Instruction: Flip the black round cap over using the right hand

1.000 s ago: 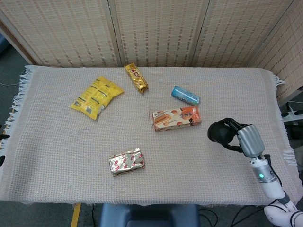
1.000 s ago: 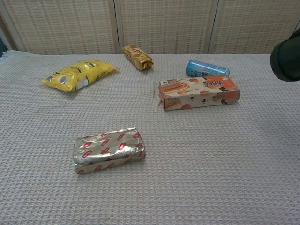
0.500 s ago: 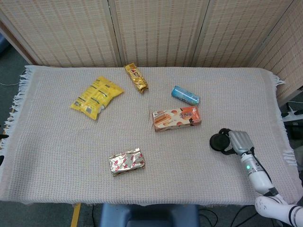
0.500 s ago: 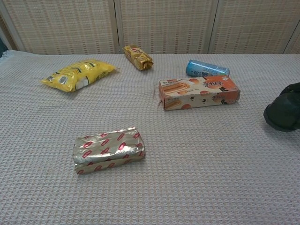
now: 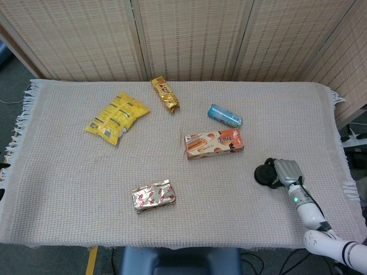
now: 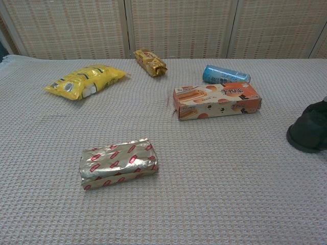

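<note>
The black round cap (image 5: pixel 264 174) rests on the woven tablecloth near the table's right side, low and flat in the chest view (image 6: pixel 306 136). My right hand (image 5: pixel 286 171) lies just to its right, its grey back up and its dark fingers curled around the cap's rim, still holding it. In the chest view the hand is almost wholly beyond the right edge. The left hand shows only its fingertips, at the head view's left edge.
An orange biscuit box (image 5: pixel 213 143) lies left of and behind the cap, with a blue can (image 5: pixel 224 115) behind it. A silver-red packet (image 5: pixel 153 195), a yellow snack bag (image 5: pixel 117 117) and a gold bar (image 5: pixel 164 94) lie further left. The fringed right table edge (image 5: pixel 348 186) is close.
The right hand has come down and drawn back toward me with the cap, which was held raised and now sits on the cloth.
</note>
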Robot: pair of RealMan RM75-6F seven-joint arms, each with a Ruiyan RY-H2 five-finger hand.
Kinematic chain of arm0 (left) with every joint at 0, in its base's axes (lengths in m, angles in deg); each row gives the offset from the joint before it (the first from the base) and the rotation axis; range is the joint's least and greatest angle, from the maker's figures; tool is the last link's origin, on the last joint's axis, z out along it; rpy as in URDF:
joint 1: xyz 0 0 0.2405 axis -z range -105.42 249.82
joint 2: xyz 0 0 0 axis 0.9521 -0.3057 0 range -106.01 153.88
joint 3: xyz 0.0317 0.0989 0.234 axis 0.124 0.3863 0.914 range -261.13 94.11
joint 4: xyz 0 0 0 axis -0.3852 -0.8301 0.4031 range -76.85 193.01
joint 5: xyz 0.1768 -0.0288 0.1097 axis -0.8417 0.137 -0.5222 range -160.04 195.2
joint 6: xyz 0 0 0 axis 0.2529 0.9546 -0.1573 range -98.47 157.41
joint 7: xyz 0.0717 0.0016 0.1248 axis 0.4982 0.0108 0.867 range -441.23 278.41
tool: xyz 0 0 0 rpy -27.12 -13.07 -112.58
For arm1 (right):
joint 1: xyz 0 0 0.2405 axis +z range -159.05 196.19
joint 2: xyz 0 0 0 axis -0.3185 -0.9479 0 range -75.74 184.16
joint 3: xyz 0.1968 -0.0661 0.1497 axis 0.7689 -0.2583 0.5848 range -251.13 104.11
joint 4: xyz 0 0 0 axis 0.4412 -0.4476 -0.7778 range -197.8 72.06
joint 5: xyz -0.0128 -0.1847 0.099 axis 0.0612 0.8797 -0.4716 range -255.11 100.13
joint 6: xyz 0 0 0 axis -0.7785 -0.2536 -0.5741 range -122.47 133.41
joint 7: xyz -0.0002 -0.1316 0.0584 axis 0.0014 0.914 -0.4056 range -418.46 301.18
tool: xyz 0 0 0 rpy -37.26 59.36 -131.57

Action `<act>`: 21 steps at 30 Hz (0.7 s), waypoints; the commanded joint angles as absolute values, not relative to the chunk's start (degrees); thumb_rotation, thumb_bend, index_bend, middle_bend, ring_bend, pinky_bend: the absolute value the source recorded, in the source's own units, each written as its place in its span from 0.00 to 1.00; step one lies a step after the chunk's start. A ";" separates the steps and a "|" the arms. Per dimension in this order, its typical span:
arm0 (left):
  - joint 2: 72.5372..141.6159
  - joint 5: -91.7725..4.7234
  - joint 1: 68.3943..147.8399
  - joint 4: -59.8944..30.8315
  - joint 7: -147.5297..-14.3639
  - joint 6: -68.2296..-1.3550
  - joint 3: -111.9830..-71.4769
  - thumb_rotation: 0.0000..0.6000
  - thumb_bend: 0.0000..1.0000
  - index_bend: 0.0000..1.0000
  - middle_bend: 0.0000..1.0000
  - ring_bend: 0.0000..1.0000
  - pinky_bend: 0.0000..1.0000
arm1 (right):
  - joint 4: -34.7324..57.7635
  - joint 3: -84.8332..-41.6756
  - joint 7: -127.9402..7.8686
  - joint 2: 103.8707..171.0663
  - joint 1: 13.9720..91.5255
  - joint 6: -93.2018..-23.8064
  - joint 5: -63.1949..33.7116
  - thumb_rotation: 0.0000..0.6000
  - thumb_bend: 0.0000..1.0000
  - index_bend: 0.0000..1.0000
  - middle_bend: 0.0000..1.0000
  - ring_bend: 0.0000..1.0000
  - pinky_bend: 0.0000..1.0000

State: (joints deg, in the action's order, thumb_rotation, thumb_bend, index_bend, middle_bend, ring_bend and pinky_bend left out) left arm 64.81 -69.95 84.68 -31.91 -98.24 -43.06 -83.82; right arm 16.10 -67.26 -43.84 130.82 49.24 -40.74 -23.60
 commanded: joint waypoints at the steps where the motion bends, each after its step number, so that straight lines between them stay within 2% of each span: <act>1: 64.82 -69.96 84.67 -31.89 -98.24 -43.08 -83.82 1.00 0.45 0.21 0.00 0.00 0.25 | 16.42 -67.55 -44.21 130.37 49.21 -40.70 -23.03 1.00 0.21 0.44 0.15 0.14 0.40; 4: 64.82 -70.00 84.68 -31.88 -98.29 -43.09 -83.82 1.00 0.45 0.21 0.00 0.00 0.25 | 16.93 -67.93 -44.62 129.61 49.18 -40.45 -22.36 1.00 0.21 0.30 0.06 0.04 0.22; 6: 64.83 -70.01 84.68 -31.88 -98.27 -43.11 -83.83 1.00 0.44 0.21 0.00 0.00 0.25 | 17.30 -68.20 -44.80 129.01 49.25 -40.01 -22.17 1.00 0.21 0.21 0.02 0.01 0.14; 10: 64.84 -70.03 84.68 -31.90 -98.20 -43.11 -83.82 1.00 0.44 0.21 0.00 0.00 0.25 | 17.72 -68.64 -44.97 128.23 49.34 -39.56 -22.00 1.00 0.21 0.04 0.00 0.00 0.05; 12: 64.83 -70.04 84.67 -31.90 -98.20 -43.13 -83.82 1.00 0.44 0.20 0.00 0.00 0.25 | 17.93 -68.81 -44.99 127.90 49.41 -39.38 -22.06 1.00 0.21 0.00 0.00 0.00 0.02; 21: 64.82 -70.03 84.69 -31.88 -98.24 -43.08 -83.82 1.00 0.44 0.21 0.00 0.00 0.25 | 19.54 -69.12 -45.52 126.83 48.96 -40.80 -21.59 1.00 0.17 0.00 0.00 0.00 0.00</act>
